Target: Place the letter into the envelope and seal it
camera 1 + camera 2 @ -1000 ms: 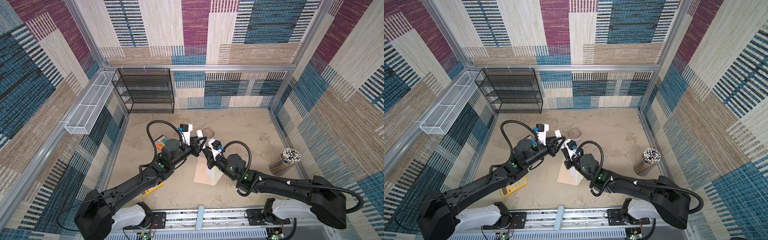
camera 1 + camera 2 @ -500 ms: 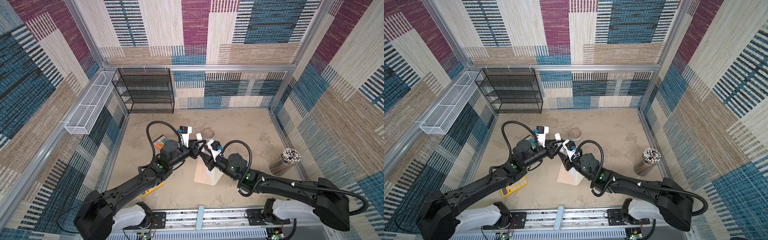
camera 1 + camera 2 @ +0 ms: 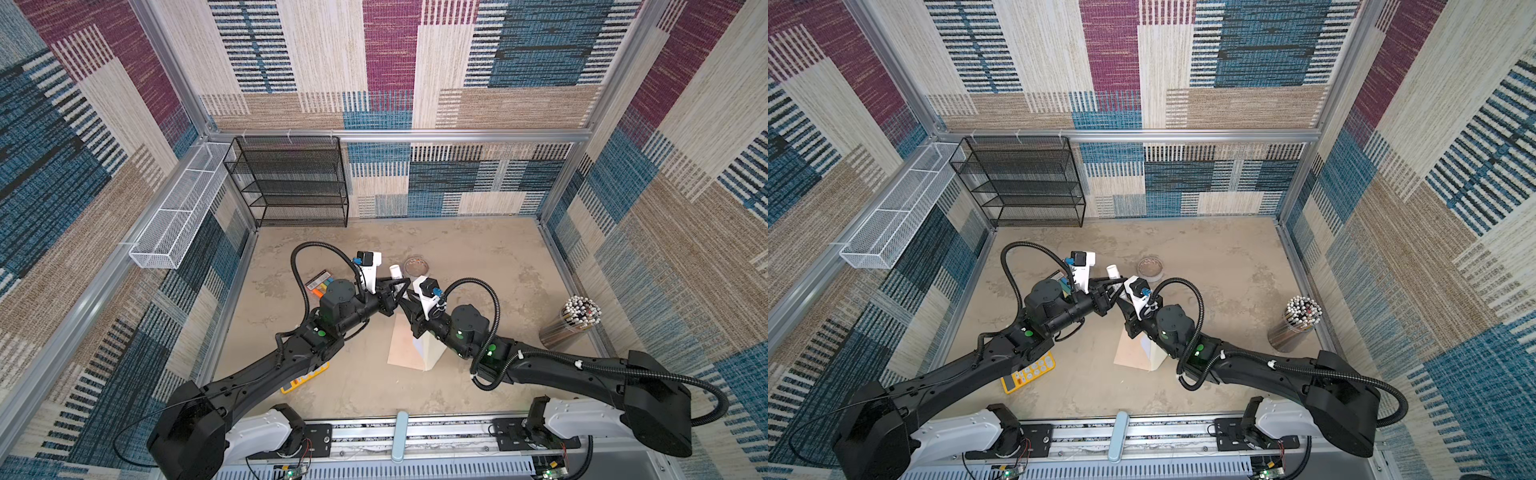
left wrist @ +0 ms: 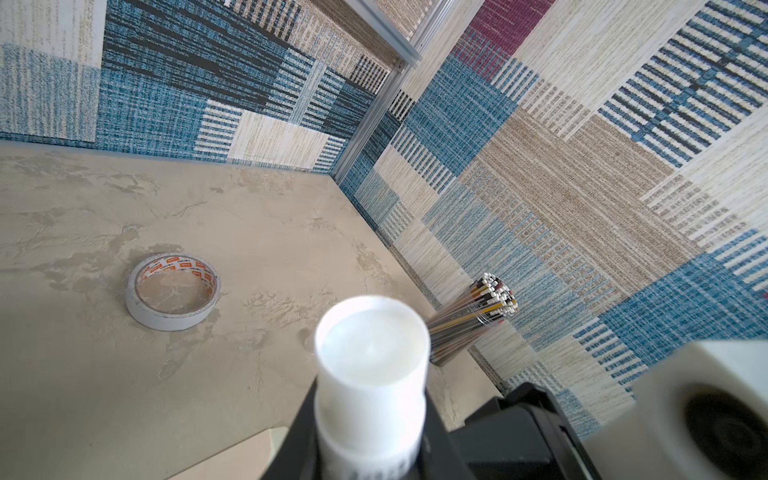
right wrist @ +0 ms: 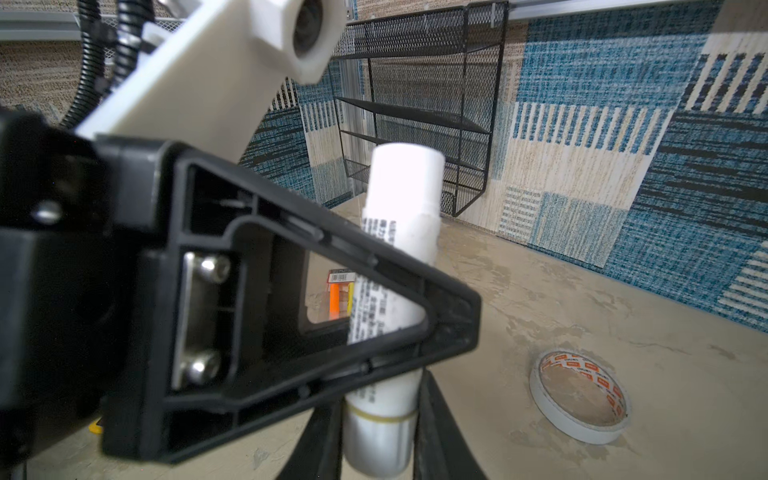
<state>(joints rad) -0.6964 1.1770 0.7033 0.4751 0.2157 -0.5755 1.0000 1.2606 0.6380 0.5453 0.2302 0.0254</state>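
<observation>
Where the two arms meet over the middle of the worktop, we find both pincers at one white glue stick. The left pincer pinches the tube about its middle, below the cap. The right pincer has a finger at each side of the tube's lower end, not yet closed on it. The peach envelope lies flat on the worktop at 6 o'clock from the pincers, partly beneath the right arm. A cream-white strip borders its 3 o'clock edge; whether this is the flap or the letter we cannot tell. A tape roll lies at 1 o'clock from the pincers. A cup of pencils stands at 3 o'clock, well apart, and a yellow calculator lies at 8 o'clock under the left arm.
</observation>
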